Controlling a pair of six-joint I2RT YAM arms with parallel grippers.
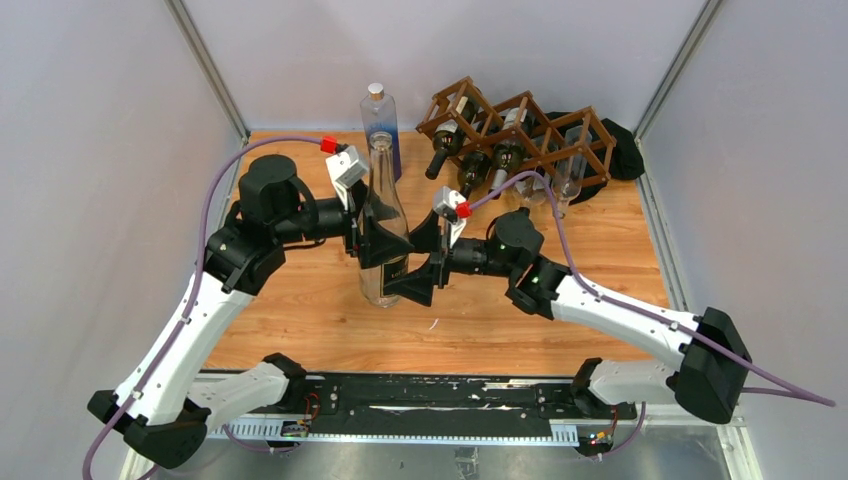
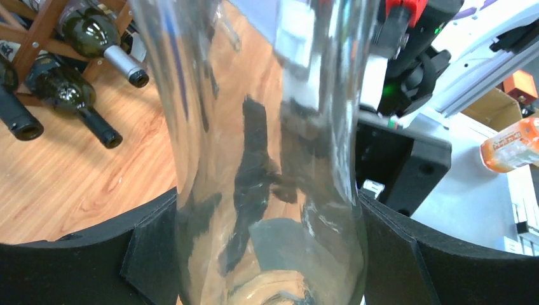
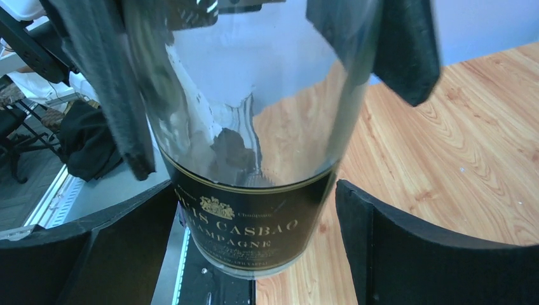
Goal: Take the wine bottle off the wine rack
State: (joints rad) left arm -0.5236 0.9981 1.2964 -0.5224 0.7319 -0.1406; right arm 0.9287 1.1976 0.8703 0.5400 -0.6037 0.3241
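A clear glass wine bottle [image 1: 383, 215] with a black label is held upright in the air above the middle of the table, away from the dark brown lattice wine rack [image 1: 585, 135] at the back right. My left gripper [image 1: 376, 238] is shut on the bottle's body; in the left wrist view [image 2: 267, 254] both pads press the glass [image 2: 267, 127]. My right gripper [image 1: 413, 283] is open around the bottle's lower part. In the right wrist view [image 3: 254, 244] gaps show beside the label [image 3: 248, 222]. The base is clear of the wood.
The rack [image 2: 38, 32] holds several dark bottles [image 1: 447, 143] with necks pointing forward, also seen in the left wrist view [image 2: 95, 38]. A clear blue-tinted bottle [image 1: 380, 118] stands at the back. A black object [image 1: 622, 150] lies behind the rack. Walls enclose the table.
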